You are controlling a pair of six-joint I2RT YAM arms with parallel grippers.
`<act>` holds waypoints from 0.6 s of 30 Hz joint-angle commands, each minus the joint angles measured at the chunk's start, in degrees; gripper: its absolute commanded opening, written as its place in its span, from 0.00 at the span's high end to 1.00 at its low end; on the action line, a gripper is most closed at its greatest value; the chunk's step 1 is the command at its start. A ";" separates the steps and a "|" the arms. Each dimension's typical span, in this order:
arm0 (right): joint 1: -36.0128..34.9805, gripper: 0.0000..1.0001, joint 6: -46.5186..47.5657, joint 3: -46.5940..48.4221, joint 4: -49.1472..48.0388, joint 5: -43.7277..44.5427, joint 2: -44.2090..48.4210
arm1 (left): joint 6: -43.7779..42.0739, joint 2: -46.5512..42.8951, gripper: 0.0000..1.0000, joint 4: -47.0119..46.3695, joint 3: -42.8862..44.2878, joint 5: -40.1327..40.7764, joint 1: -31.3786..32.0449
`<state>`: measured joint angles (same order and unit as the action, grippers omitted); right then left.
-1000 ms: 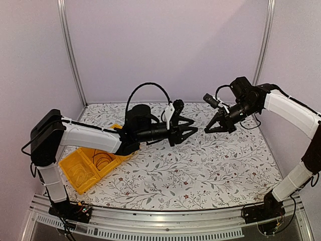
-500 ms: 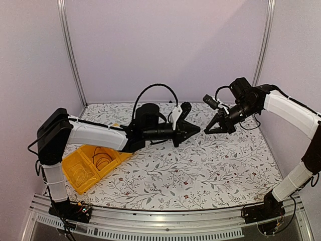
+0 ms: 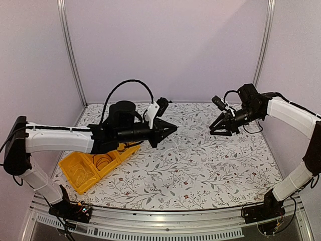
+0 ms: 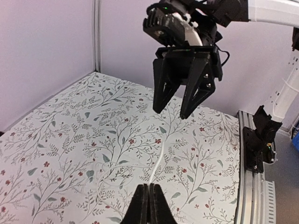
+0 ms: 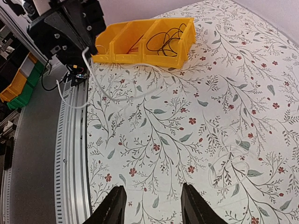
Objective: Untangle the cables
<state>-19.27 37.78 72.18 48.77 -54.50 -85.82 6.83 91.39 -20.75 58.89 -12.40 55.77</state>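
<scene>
Left jaws: closed tip to tip and pinching one end of the pale cable [image 4: 158, 163]. They are raised clear of the bench [image 3: 200, 170].

Right jaws: spread wide with nothing between them. They face the left jaws and are well apart from them, also raised.

Pale cable, position: it leaves the left jaw tips, drops below them, then hangs in loose loops in the air.

Pale cable, axis: its long axis runs roughly along the line joining the two sets of jaws. The gripped end is high and the free end points toward the right jaws.

Thin pale loops [image 5: 229, 163]: these lie flat on the bench just ahead of the right jaws. The strand is too fine for us to tell whether it is the tail of the gripped cable.

Other cables: a black coil [image 5: 163, 41] and a dark red strand rest in the yellow bin [image 5: 140, 58], behind and below the left jaws.

Reason for hold: we judge the raised pinch is meant to carry the cable away toward the yellow bin. The right jaws have opened and let go of it.

Remaining work: we judge the cable is not yet in the bin.
</scene>
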 commanded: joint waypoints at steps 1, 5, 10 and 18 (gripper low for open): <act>1.60 0.54 2.79 -2.71 -4.41 0.87 -1.14 | 6.00 -10.07 1.00 14.53 -5.21 13.06 0.60; 1.66 0.54 3.25 -8.09 -8.33 5.53 -0.67 | 14.61 -19.26 1.00 30.89 -8.43 24.05 1.00; 1.60 0.54 3.45 -9.65 -9.45 8.80 -0.57 | 29.89 -30.52 1.00 52.90 -10.54 35.64 1.20; 1.60 0.54 3.44 -10.45 -9.90 9.57 -0.97 | 55.69 -38.51 1.00 85.01 -10.56 47.27 1.15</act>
<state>-17.56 40.42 62.57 40.38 -46.13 -86.37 47.27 54.15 43.77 48.77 27.38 56.51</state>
